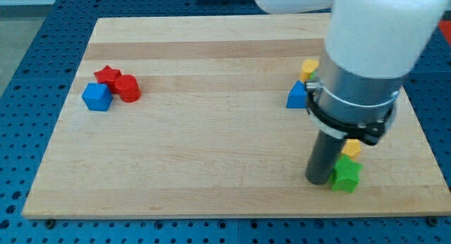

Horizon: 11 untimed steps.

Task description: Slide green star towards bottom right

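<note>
The green star (346, 176) lies near the bottom right corner of the wooden board (211, 131). My tip (318, 180) rests on the board just left of the green star, touching or nearly touching its left side. A yellow block (351, 148) sits directly above the green star, partly hidden by the arm; it looks like a pentagon.
A blue triangular block (297, 96) and a yellow block (309, 68) lie at the right, beside the arm's body (366, 61). At the left, a red star (107, 75), a red cylinder (128, 88) and a blue cube (96, 97) are clustered together.
</note>
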Each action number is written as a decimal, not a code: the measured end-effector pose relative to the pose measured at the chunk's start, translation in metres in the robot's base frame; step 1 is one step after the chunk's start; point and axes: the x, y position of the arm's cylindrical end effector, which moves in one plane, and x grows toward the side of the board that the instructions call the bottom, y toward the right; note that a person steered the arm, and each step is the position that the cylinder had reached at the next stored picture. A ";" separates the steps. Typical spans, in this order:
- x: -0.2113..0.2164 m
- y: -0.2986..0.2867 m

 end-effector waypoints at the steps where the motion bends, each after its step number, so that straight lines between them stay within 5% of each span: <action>1: 0.000 0.020; 11: 0.024 0.083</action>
